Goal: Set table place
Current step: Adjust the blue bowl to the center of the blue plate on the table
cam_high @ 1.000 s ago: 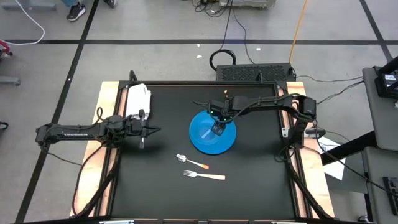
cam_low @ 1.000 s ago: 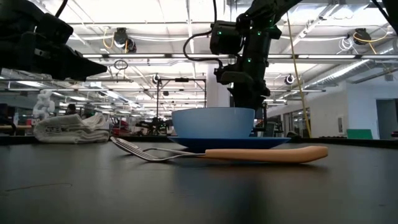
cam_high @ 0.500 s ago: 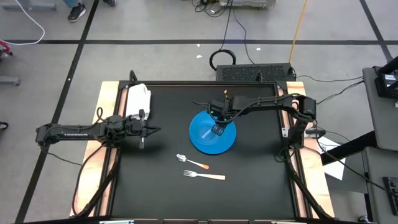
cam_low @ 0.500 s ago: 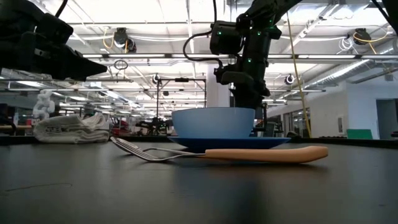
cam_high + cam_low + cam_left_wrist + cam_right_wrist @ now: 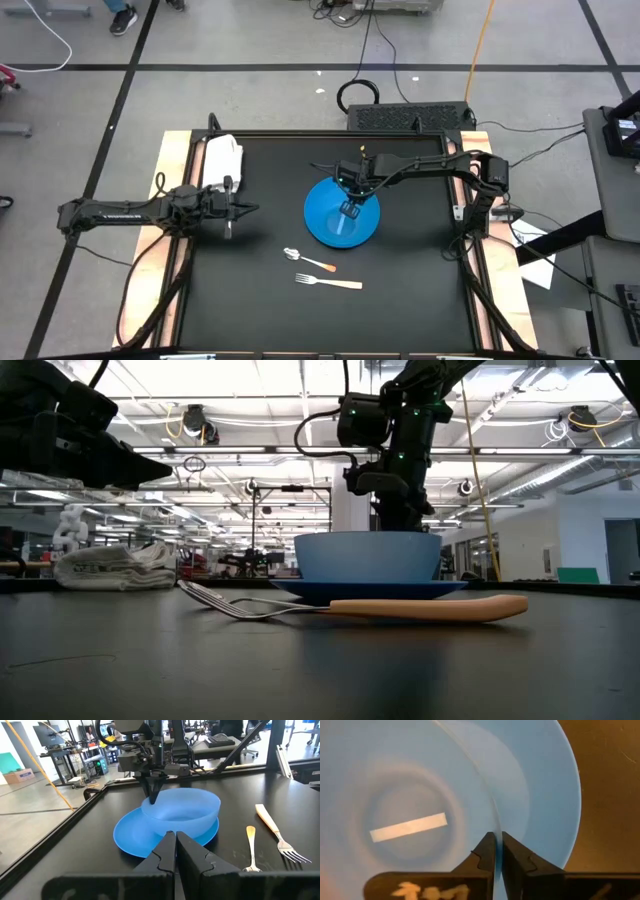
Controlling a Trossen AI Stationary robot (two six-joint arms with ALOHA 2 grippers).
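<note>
On the table, centre-right, blue bowl sits on blue plate. Bowl looks light, stiff, probably plastic; rim is the hold. Right gripper pinches that rim, jaws nearly closed. Left gripper waits at left, fingers together, empty.

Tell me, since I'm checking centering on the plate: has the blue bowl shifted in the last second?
Yes. In the low view the blue bowl has slid rightward over the blue plate, which stays behind the fork. The right gripper pinches its rim.
</note>
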